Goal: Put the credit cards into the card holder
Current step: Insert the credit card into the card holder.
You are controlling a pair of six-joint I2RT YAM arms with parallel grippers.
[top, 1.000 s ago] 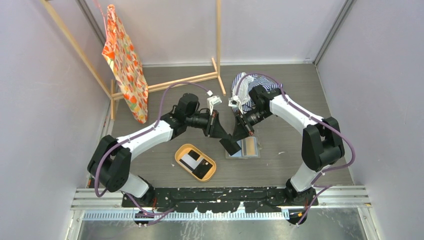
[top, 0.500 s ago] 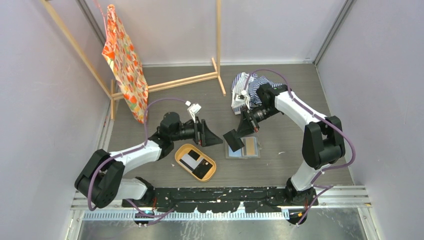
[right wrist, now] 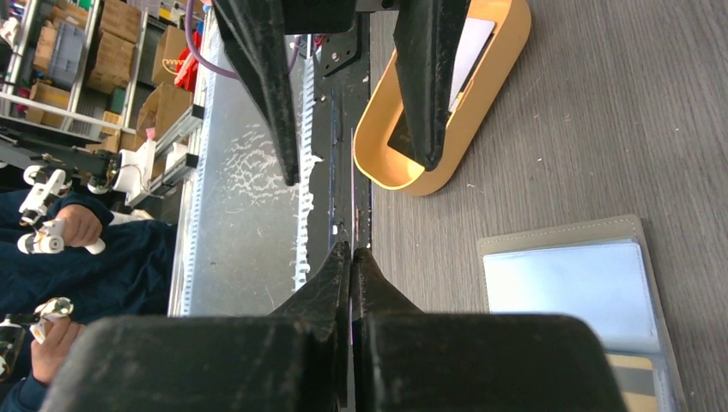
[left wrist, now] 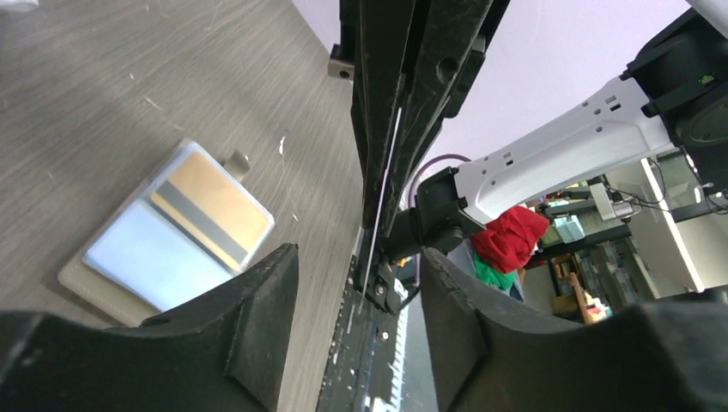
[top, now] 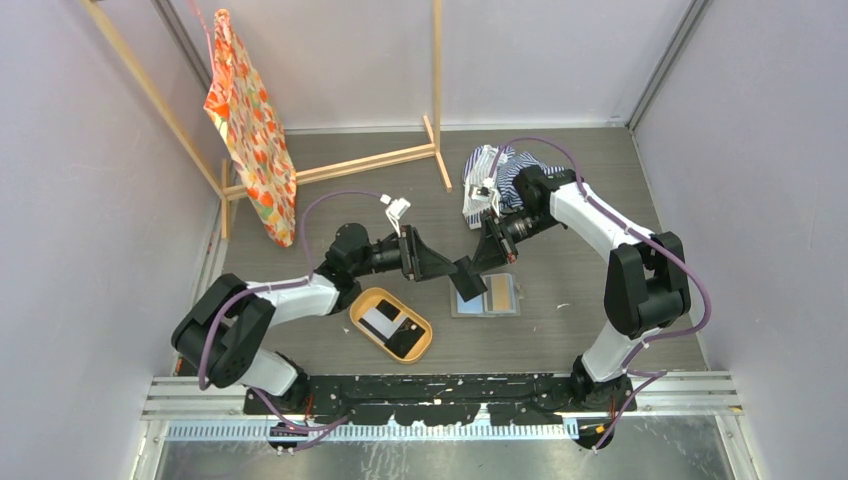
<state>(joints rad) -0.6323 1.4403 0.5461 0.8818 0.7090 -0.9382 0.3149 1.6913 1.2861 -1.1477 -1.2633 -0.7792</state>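
Note:
My right gripper (top: 482, 262) is shut on a black credit card (top: 468, 277) and holds it roughly flat, well above the table. In the right wrist view the card (right wrist: 352, 172) shows as a thin line sticking out past the pinched fingertips (right wrist: 342, 257). My left gripper (top: 447, 266) is open, its fingers either side of the card's free end (left wrist: 378, 193) without touching it. The card holder (top: 487, 297) lies open and flat below, with an orange-tan card (left wrist: 210, 206) in one pocket. The other pocket (right wrist: 571, 283) shows pale blue-grey.
An oval orange tray (top: 357, 315) near the left arm holds a white card (top: 379, 321) and a black card (top: 402, 339). A striped cloth (top: 495, 175) lies behind the right arm. A wooden frame (top: 370, 160) with a patterned bag (top: 245, 120) stands at the back left.
The left gripper let go of the black card, opened and backed off to the left, then came back with its jaws around the card's end. The right gripper kept the card, shifting slightly.

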